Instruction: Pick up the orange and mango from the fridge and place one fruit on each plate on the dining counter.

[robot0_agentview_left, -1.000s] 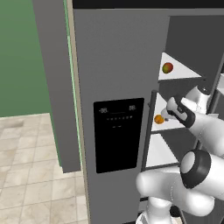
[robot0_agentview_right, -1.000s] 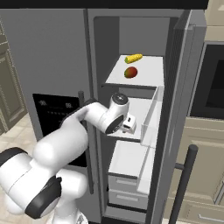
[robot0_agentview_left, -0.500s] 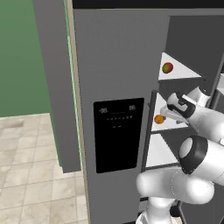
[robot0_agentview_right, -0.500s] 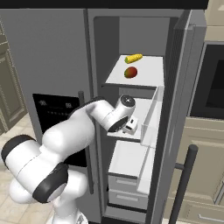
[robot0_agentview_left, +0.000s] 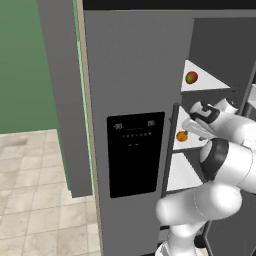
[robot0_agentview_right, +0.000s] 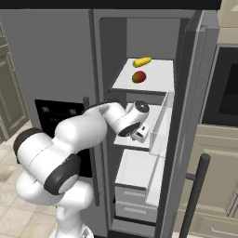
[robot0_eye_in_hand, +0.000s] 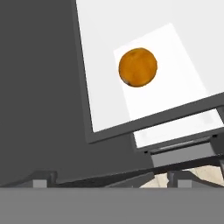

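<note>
The orange [robot0_agentview_left: 182,136] lies on the middle white shelf of the open fridge [robot0_agentview_left: 130,75]. In the hand view the orange [robot0_eye_in_hand: 138,67] sits ahead of the fingers, apart from them. My gripper [robot0_agentview_left: 196,121] hovers just right of the orange at shelf height, and is open with nothing between its widely spread tips [robot0_eye_in_hand: 109,181]. The mango [robot0_agentview_left: 191,77] rests one shelf higher; from the right side the mango [robot0_agentview_right: 138,76] lies in front of a yellow corn cob [robot0_agentview_right: 142,62]. My hand [robot0_agentview_right: 139,134] is inside the fridge there and my arm hides the orange. The plates and the dining counter are out of view.
The shut left fridge door carries a black dispenser panel [robot0_agentview_left: 135,152]. The open right door [robot0_agentview_right: 186,93] with its dark handle [robot0_agentview_right: 195,186] stands close beside my arm. White drawers [robot0_agentview_right: 132,204] fill the fridge bottom. A wall oven [robot0_agentview_right: 228,83] is at the right.
My hand has edged a little upward and deeper over the middle shelf, and the wrist has turned. The orange and mango have not moved.
</note>
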Controlling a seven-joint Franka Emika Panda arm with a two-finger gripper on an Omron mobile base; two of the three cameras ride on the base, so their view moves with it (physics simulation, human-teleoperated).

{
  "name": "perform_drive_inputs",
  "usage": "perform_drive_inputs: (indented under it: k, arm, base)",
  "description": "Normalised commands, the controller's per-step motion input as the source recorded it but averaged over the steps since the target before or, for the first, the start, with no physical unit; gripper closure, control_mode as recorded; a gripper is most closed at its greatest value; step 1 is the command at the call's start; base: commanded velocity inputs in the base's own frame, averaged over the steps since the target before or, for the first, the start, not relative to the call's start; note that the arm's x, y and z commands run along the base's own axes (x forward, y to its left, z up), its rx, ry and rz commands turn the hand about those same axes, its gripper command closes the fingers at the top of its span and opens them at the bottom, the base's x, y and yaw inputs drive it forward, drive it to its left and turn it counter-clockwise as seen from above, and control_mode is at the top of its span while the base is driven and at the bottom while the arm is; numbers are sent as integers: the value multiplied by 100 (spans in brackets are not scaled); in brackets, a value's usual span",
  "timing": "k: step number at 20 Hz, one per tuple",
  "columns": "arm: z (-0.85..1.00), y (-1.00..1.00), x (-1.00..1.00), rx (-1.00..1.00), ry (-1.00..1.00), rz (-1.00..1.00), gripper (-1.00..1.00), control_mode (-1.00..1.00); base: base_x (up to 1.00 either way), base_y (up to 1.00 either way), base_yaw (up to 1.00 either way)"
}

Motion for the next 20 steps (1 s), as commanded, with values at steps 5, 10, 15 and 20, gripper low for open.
perform_drive_inputs:
  k: [5,10,15,20]
  arm:
    - [-25,0,27,0,0,-5,-100,-100]
    - [-21,0,30,0,0,-6,-100,-100]
    - [-20,-5,31,0,0,-6,-100,-100]
    - [-15,-10,34,1,0,-6,-100,-100]
  base:
    - [0,0,0]
    - [0,0,0]
    - [0,0,0]
    - [0,0,0]
